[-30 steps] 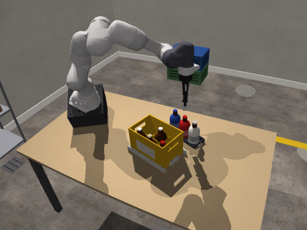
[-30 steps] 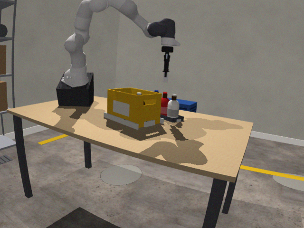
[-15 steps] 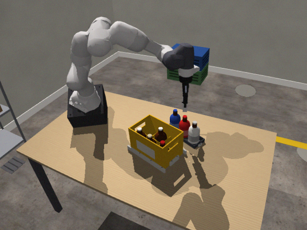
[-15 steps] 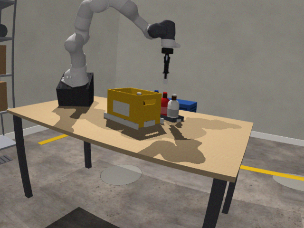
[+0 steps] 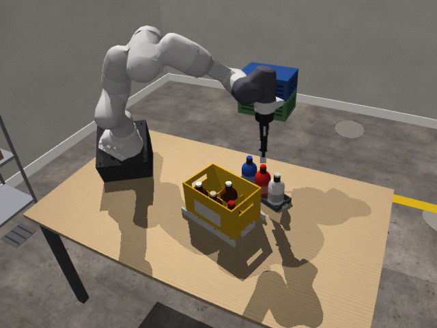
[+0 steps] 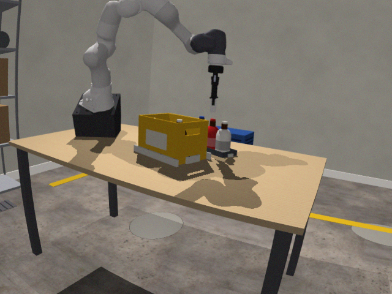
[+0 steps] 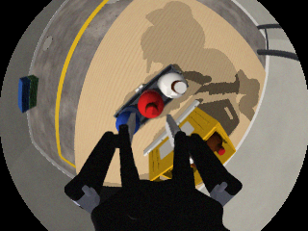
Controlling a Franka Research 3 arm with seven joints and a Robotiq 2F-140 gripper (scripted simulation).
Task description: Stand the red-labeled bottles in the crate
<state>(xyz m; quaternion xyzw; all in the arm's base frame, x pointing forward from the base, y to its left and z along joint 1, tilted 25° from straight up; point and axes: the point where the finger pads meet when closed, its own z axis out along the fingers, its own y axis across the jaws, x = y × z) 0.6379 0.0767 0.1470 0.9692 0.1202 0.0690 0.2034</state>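
A yellow crate stands mid-table on a grey base and holds several bottles, one with a red cap. Right beside it a small dark tray carries three upright bottles: blue, red and white-grey. My gripper hangs pointing straight down, a little above the red bottle, open partway and empty. In the wrist view the red bottle lies between and beyond my fingertips, with the white-grey bottle past it and the crate to the right.
The robot base sits at the table's back left corner. Stacked blue and green crates stand on the floor behind the table. A metal shelf stands at the far left.
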